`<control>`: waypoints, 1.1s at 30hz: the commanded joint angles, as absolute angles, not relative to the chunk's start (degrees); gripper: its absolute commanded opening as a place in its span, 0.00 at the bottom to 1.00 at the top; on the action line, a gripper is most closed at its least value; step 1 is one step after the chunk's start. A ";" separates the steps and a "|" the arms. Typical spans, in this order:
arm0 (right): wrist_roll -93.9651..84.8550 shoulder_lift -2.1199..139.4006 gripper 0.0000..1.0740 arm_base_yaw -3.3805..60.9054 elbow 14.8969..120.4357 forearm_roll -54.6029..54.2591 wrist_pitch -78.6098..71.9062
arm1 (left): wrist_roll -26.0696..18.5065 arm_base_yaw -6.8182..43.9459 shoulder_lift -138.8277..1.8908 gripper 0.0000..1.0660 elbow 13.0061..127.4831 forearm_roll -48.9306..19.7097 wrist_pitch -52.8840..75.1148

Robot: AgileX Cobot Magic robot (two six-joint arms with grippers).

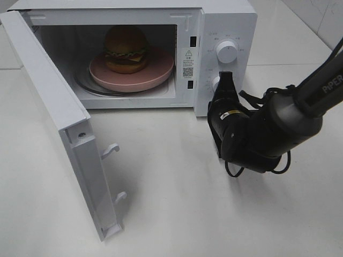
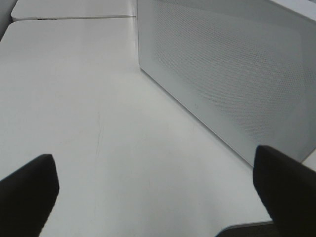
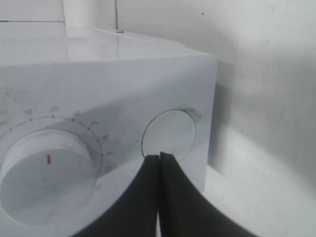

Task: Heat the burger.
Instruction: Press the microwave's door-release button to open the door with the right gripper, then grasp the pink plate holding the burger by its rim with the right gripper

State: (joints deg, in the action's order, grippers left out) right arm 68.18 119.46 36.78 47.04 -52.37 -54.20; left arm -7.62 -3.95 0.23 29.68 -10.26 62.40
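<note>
Right claw (image 3: 159,160), shut on nothing, has its tips at a round button (image 3: 170,128) beside the microwave's (image 1: 225,21) knob (image 3: 47,173); left claw (image 2: 155,197) gapes wide, empty, beside its door. Inside, door (image 1: 48,107) open, the burger (image 1: 126,49) sits on a pink plate (image 1: 161,72).

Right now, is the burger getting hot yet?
Not yet. Done: the burger sits on its plate inside the microwave. In hand: the shut right hand is at a round button on the panel. Left: the door hangs wide open and needs closing before heating.
</note>
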 commanded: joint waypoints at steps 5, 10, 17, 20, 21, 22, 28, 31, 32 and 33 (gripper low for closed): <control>62.05 113.16 0.00 36.90 39.88 -51.45 -51.68 | -7.28 -4.24 0.69 0.95 29.68 -10.60 61.59; 59.07 108.69 0.00 36.67 34.95 -46.98 -47.78 | -7.28 -4.24 0.69 0.95 29.68 -10.60 61.59; 50.08 103.19 0.00 36.67 31.86 -44.18 -41.42 | -7.28 -4.24 0.69 0.95 29.68 -10.60 61.59; 41.25 100.44 0.00 36.67 31.86 -44.18 -37.01 | -7.28 -4.24 0.69 0.95 29.68 -10.60 61.59; 35.24 98.49 0.00 36.67 31.86 -44.40 -34.55 | -7.28 -4.24 0.69 0.95 29.68 -10.60 61.59; 32.54 97.52 0.00 36.67 31.86 -44.46 -33.17 | -7.28 -4.24 0.69 0.95 29.68 -10.60 61.59; 22.46 93.45 0.00 36.67 31.86 -44.46 -26.36 | -7.28 -4.24 0.69 0.95 29.68 -10.60 61.59; 16.90 90.99 0.00 36.67 31.86 -44.46 -22.12 | -7.28 -4.24 0.69 0.95 29.68 -10.60 61.59; 13.92 89.73 0.01 36.67 31.91 -44.46 -19.48 | -7.28 -4.24 0.69 0.95 29.68 -10.60 61.59; 11.17 88.64 0.01 36.67 31.91 -44.46 -16.84 | -7.28 -4.24 0.69 0.95 29.68 -10.60 61.59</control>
